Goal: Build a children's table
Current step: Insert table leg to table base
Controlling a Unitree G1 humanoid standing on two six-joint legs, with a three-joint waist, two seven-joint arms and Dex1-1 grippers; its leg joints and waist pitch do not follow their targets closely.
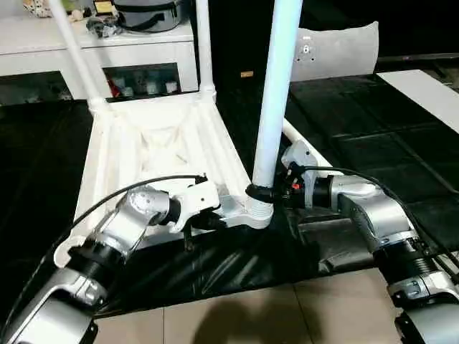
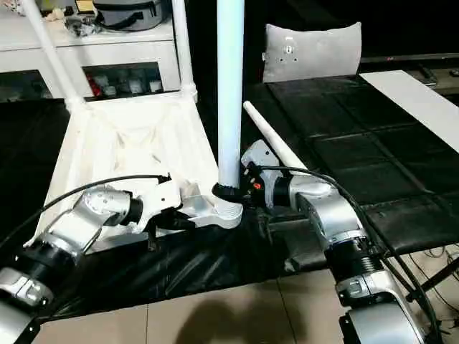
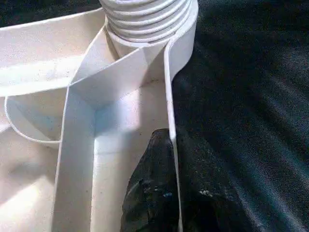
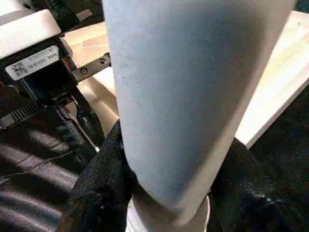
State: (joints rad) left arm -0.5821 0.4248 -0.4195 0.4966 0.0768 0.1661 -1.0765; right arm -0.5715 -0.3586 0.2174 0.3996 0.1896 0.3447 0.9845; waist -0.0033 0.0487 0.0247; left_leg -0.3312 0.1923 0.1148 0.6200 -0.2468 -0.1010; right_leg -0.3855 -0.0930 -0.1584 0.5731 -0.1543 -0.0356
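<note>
The white table top [image 1: 165,143] lies upside down on a black mat, ribbed underside up. Two legs [image 1: 72,50] [image 1: 204,43] stand in its far corner sockets. A third leg [image 1: 276,93] stands upright in the near right socket [image 1: 257,213], whose threaded collar [image 3: 145,19] is in the left wrist view. My right gripper [image 1: 262,192] is shut around this leg just above the socket. My left gripper [image 1: 208,222] is shut on the table top's near rim beside that socket, one finger [image 3: 149,193] inside the rim wall. A fourth leg [image 2: 276,143] lies on the mat to the right.
A white cabinet with glass doors [image 1: 43,43] stands behind, a black bag [image 1: 147,14] on top. A grey cushion [image 1: 337,50] leans at the back right. A white board [image 1: 423,89] lies far right. Tiled floor [image 1: 237,315] begins at the mat's near edge.
</note>
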